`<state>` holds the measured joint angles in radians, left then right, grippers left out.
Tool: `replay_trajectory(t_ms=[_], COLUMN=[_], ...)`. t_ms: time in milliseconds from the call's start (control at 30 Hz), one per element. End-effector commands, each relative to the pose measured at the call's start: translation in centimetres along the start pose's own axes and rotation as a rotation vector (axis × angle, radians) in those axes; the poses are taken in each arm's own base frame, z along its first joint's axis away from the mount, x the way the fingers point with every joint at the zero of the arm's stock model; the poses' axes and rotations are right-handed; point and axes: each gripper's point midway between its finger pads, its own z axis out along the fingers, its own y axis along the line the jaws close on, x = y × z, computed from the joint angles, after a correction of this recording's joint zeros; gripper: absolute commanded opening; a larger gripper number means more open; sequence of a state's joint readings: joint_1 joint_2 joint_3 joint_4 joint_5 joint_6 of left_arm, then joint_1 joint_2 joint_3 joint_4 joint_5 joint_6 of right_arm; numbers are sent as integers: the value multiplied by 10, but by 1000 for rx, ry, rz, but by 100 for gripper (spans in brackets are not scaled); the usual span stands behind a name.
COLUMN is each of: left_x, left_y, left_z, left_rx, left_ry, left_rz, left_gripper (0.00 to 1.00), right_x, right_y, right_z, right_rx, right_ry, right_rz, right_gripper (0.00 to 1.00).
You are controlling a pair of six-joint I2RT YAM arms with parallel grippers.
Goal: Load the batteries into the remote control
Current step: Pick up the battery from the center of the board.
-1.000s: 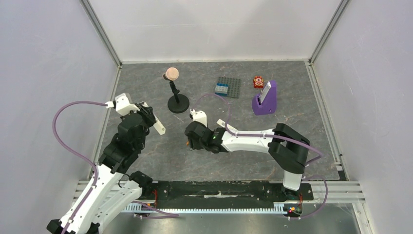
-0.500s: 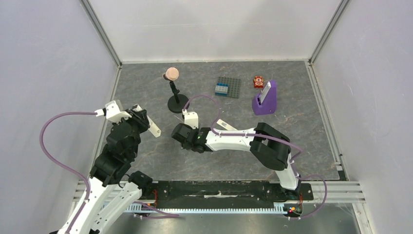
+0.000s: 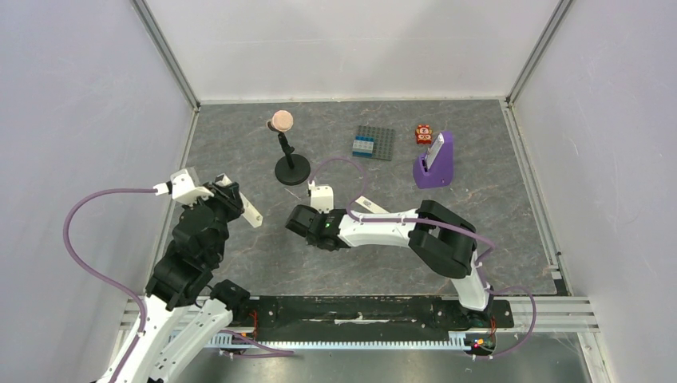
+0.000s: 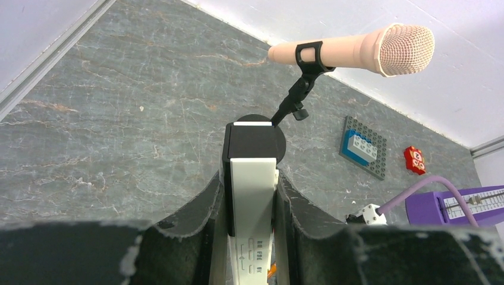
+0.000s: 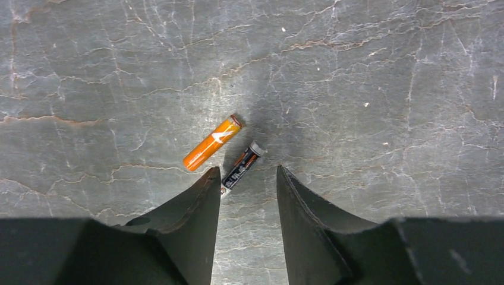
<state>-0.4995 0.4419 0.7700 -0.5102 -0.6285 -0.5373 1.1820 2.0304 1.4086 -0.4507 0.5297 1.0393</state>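
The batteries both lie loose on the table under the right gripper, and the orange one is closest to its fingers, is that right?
No. The right wrist view shows the dark grey battery closest to the right gripper; the orange battery lies beyond it. Both do lie loose on the table.

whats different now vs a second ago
The right gripper came down, its fingers closing a little, and now hangs open over the orange battery and the dark battery. The left gripper, shut on the remote control, drifted a little left. Nothing was picked up or released. The microphone stand, brick plate, red toy and purple stand did not move.
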Motion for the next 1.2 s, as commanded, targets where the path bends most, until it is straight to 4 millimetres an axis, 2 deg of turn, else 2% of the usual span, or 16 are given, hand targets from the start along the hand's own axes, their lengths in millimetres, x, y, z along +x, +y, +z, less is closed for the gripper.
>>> replay_trajectory(t_ms=[0, 233, 467, 533, 633, 733, 867, 967, 1067, 1167], left_x=[-8, -6, -1, 0, 4, 11, 20, 26, 35, 40], left_y=[3, 3, 0, -3, -12, -31, -71, -100, -138, -165], left_z=[0, 0, -1, -1, -2, -4, -13, -18, -35, -49], left_rx=[-16, -15, 10, 26, 78, 186, 427, 577, 811, 976], left_ry=[-35, -27, -9, -1, 21, 54, 104, 148, 209, 249], left_rz=[4, 4, 4, 3, 9, 35, 142, 191, 230, 197], left_gripper=[2, 2, 2, 2, 2, 2, 2, 2, 2, 2], right_x=[-5, 3, 3, -2, -15, -34, -61, -72, -87, -98], right_y=[-1, 0, -6, -10, -16, -23, -48, -66, -75, -79], right_z=[8, 15, 7, 1, -12, -32, -60, -79, -105, -133], right_rx=[28, 24, 18, 15, -8, -61, -70, -124, -215, -324], right_ry=[-11, 12, 19, 1, -43, -97, -165, -214, -273, -348], right_rz=[28, 3, -19, -30, -56, -78, -86, -101, -118, -139], right_gripper=[41, 36, 12, 6, 2, 3, 4, 4, 4, 4])
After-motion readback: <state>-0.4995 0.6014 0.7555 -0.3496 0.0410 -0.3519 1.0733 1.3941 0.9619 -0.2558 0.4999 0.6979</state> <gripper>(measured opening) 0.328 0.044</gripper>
